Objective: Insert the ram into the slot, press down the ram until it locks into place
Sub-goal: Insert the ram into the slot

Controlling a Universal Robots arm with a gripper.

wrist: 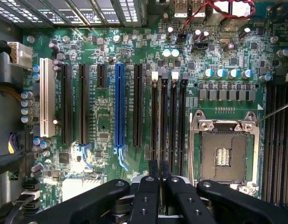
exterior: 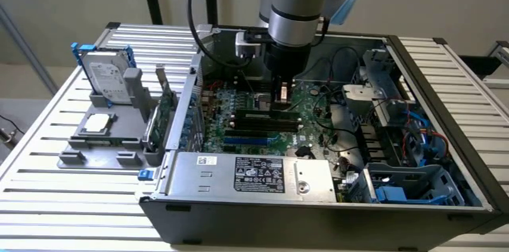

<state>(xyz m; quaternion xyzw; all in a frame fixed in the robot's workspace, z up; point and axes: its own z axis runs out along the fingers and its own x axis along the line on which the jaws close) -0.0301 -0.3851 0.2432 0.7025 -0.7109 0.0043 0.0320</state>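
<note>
Jaws drawn together on my gripper (wrist: 159,164), barely a sliver left between the fingers (wrist: 153,170); I can't tell whether they nip anything. In the exterior view the gripper (exterior: 283,102) sits right down on the ram (exterior: 253,111), which stands on edge in the slot (wrist: 163,121) (one of four parallel black ones). Beside that bank is the metal CPU socket (wrist: 224,156), with the blue slot (wrist: 119,105) on the other side. The computer case (exterior: 445,115) rests on a slatted table (exterior: 47,145).
</note>
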